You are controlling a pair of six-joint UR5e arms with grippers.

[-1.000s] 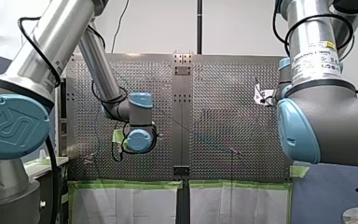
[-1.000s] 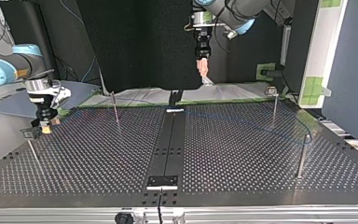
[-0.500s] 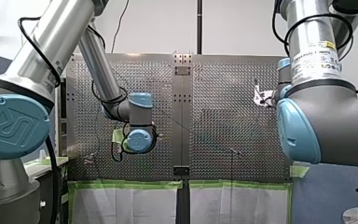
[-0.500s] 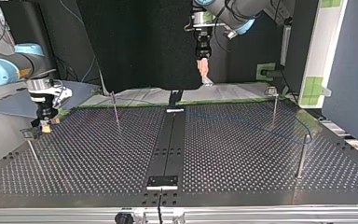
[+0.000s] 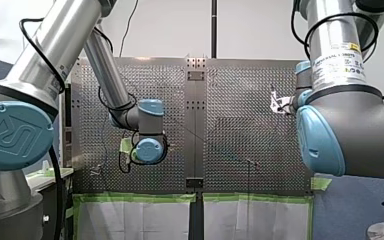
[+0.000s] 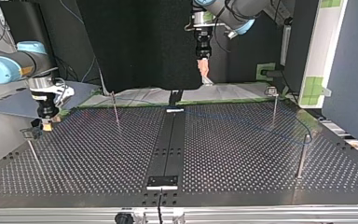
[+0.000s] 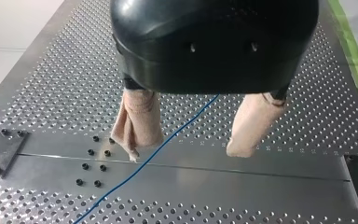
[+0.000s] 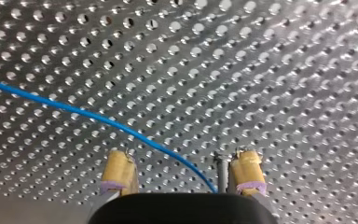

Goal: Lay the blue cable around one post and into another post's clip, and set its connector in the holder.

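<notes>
Padded in beige, my left gripper (image 7: 184, 154) hangs wide open in the left wrist view, gripping nothing. The thin blue cable (image 7: 135, 169) runs below it over the perforated metal table (image 7: 51, 84). Its long axis slants out from under the black gripper body, passes between the fingers and crosses the smooth centre plate (image 7: 242, 182). In the right wrist view my right gripper (image 8: 182, 156), with yellow pads (image 8: 119, 170), is likewise spread apart with nothing clamped. There the cable slants in across the holes and passes out of sight between the fingers, close to a thin metal post (image 8: 222, 172) just beside one pad. The top view shows my left gripper raised well above the table's far edge and my right gripper low beside a short post (image 6: 31, 144) at the view's left. The cable is faint along the far side, heading towards a tall post (image 6: 302, 156) at the right. In the front view a blue joint cap (image 5: 15, 135) bears a raised UR logo. The white label (image 5: 337, 62) on my right arm is too small to read.
</notes>
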